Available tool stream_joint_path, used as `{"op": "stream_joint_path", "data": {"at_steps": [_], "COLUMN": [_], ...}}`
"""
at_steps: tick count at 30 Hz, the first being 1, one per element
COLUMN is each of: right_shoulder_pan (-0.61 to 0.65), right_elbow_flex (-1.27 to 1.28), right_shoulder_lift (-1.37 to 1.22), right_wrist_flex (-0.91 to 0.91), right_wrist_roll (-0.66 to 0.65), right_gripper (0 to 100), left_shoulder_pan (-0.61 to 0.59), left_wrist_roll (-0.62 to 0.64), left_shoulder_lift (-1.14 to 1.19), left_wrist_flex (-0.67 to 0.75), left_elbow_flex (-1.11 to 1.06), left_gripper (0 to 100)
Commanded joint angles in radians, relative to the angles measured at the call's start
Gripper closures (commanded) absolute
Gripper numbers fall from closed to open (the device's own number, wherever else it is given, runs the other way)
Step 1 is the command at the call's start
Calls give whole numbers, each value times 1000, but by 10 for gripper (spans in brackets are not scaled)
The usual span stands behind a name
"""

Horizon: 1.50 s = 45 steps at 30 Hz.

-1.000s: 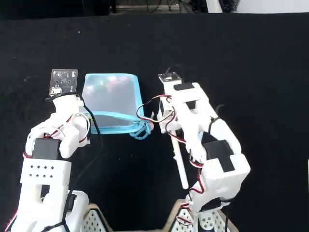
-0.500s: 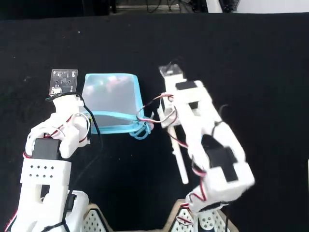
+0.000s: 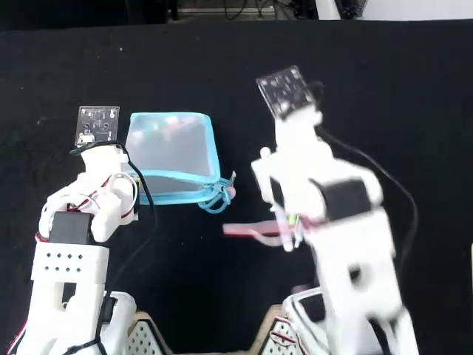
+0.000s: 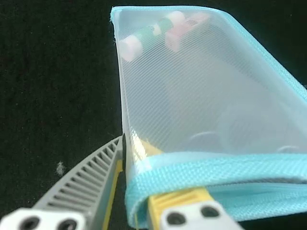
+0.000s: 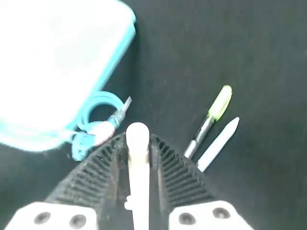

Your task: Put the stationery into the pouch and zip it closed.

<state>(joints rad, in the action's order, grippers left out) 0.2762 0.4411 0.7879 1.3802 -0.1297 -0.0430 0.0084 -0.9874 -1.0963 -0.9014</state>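
Note:
The clear pouch (image 3: 170, 151) with light-blue trim lies flat at the centre left, with pink and green stationery (image 4: 163, 28) inside at its far end. My left gripper (image 3: 130, 185) is shut on the pouch (image 4: 201, 110) at its near left corner, one grey finger (image 4: 91, 187) outside the mesh. My right gripper (image 3: 282, 225) hangs above the table right of the pouch, shut on a white pen (image 3: 247, 231) that points to the back. In the right wrist view that pen (image 5: 137, 143) sits between the fingers of my right gripper (image 5: 137, 136), to the right of the pouch's blue zip cord (image 5: 96, 122).
A yellow-capped pen (image 5: 211, 120) and a white pen (image 5: 218, 143) lie side by side on the black cloth right of the pouch (image 5: 57, 67). A small square marker card (image 3: 97, 125) is mounted on my left wrist. Open cloth stretches beyond.
My right arm has lifted the white pen off the table and moved almost straight up, with the pen pointing to the back. The left arm and pouch stayed put.

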Motion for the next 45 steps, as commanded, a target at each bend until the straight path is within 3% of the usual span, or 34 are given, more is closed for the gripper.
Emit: {"op": "stream_joint_path", "data": {"at_steps": [1, 10, 25, 40, 45], "right_shoulder_pan": [61, 261, 526, 528, 531], "right_elbow_flex": [36, 157, 203, 611, 730], "right_shoulder_lift": [209, 516, 536, 542, 542], "right_wrist_flex": [-55, -233, -456, -1008, -1102], "right_wrist_roll": [-3, -8, -9, -12, -196], "right_gripper": [988, 988, 987, 987, 987], "left_shoulder_pan": [-10, -10, -10, -10, -10], "left_wrist_roll": [6, 6, 6, 6, 6], "left_shoulder_lift": [5, 5, 5, 5, 5], "left_wrist_flex": [0, 0, 0, 0, -2], "left_elbow_flex": [5, 4, 1, 1, 1], "left_gripper": [970, 970, 970, 970, 970]}}
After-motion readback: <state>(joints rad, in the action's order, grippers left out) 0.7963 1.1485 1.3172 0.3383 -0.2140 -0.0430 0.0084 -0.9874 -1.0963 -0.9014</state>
